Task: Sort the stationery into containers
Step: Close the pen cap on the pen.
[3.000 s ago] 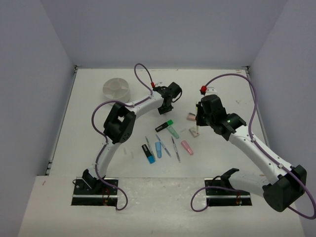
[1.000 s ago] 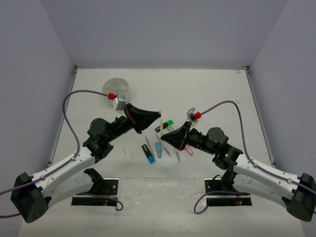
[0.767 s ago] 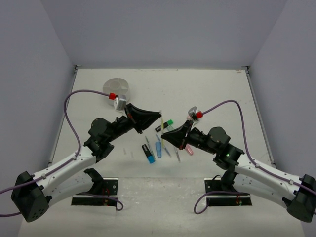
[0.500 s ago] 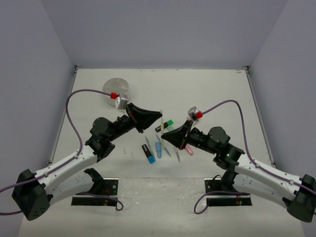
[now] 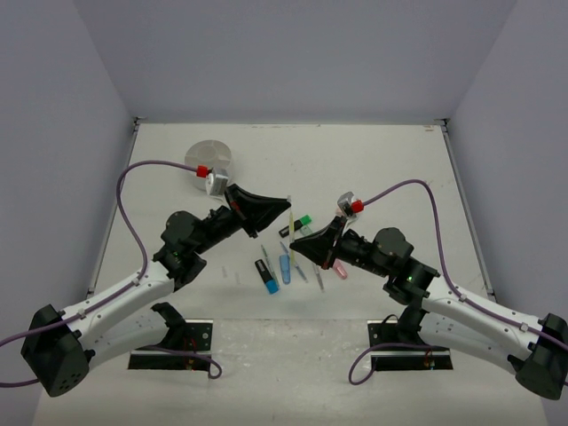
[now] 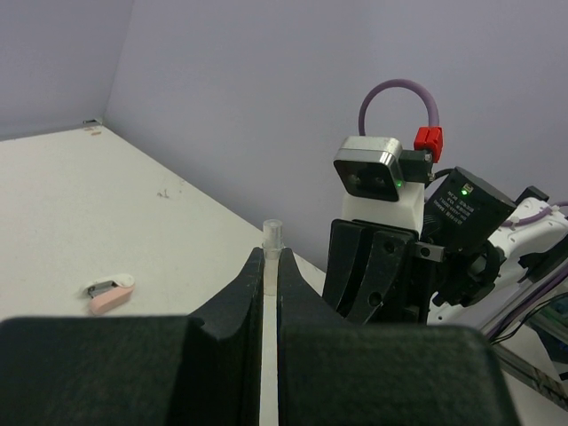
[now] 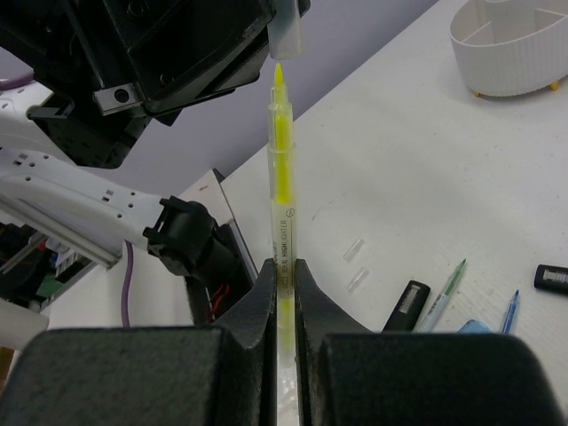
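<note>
My right gripper [image 7: 282, 266] is shut on a thin yellow highlighter stick [image 7: 281, 177], uncapped, tip pointing up. My left gripper [image 6: 272, 257] is shut on a small clear cap [image 6: 272, 232]. That cap [image 7: 285, 35] hangs just above the yellow tip, not touching it. In the top view both grippers, left [image 5: 287, 202] and right [image 5: 296, 241], meet tip to tip above the table's middle. The white divided tub [image 5: 207, 158] stands at the back left, and it also shows in the right wrist view [image 7: 510, 44]. Other stationery lies below the grippers.
On the table lie a green highlighter [image 5: 302, 222], a blue highlighter [image 5: 269, 280], a light blue one [image 5: 285, 266], a pink one [image 5: 339, 269], thin pens [image 7: 444, 293], two clear caps [image 7: 354, 249] and a pink eraser [image 6: 110, 300].
</note>
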{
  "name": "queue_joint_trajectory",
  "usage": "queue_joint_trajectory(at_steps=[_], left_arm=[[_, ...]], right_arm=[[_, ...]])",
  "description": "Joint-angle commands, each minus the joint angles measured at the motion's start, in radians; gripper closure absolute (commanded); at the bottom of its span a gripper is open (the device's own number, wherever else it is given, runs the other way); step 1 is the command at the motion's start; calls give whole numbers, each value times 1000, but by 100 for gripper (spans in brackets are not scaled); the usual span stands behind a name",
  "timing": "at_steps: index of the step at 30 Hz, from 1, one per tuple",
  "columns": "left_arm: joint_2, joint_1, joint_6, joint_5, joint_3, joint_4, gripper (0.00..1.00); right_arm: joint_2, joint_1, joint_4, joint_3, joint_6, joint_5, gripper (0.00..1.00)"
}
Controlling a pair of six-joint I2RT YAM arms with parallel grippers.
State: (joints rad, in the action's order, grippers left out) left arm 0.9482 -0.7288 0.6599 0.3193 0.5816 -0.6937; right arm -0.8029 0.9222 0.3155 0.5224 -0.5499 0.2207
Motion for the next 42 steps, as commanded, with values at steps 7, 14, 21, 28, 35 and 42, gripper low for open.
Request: queue_joint_trajectory(at_steps=[7,14,21,28,35,42], left_arm=[[11,2,26,-5,42,-69,100],[24,2,44,22,28,-92,100],[39,2,54,39,20,-116,100],[35,2,31,-5,12,-97,100],[45,3,24,-16,29,-88,100],[46,2,28,-44,51,-58,100]], right_arm=[[-4,3,5,36,11,-15,100],[13,4,-45,57,23,-52,100],[6,3,-53,73,24,-66,100],[4,3,-59,86,28,-45,100],[-3,3,-55,83,27,-27,100],[-8,4,-50,76,24,-9,100]])
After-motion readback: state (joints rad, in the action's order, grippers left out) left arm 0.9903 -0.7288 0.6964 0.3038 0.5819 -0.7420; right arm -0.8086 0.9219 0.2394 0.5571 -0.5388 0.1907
